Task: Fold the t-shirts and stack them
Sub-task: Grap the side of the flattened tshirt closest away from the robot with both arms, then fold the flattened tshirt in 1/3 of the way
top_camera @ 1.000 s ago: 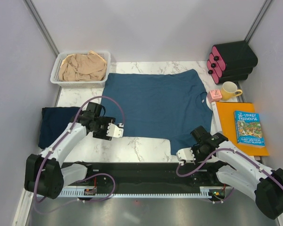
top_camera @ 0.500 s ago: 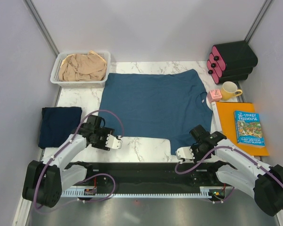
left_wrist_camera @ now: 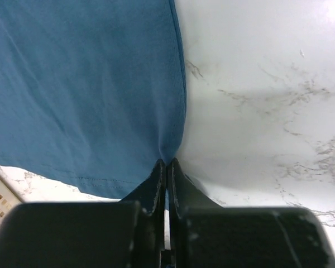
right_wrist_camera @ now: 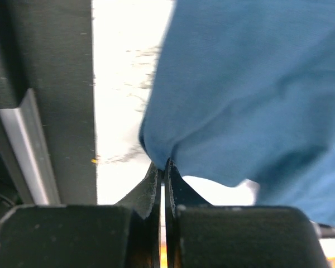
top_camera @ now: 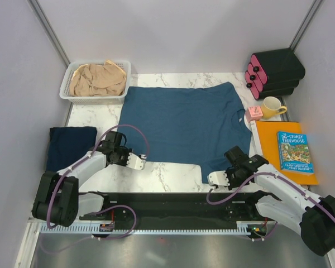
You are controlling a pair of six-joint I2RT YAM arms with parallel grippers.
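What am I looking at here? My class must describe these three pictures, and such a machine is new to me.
Two robot arms are bolted at the near edge of a white marble table. The wide picture looks down from above and behind them; the two close-ups come from cameras on their wrists. A teal-blue fabric t-shirt lies spread flat. The left gripper and right gripper are each shut, pinching its near edge. A folded dark navy t-shirt lies at the left, a crumpled beige t-shirt in a white slotted plastic basket. At the right are a yellow mug and a colourful paperback book.
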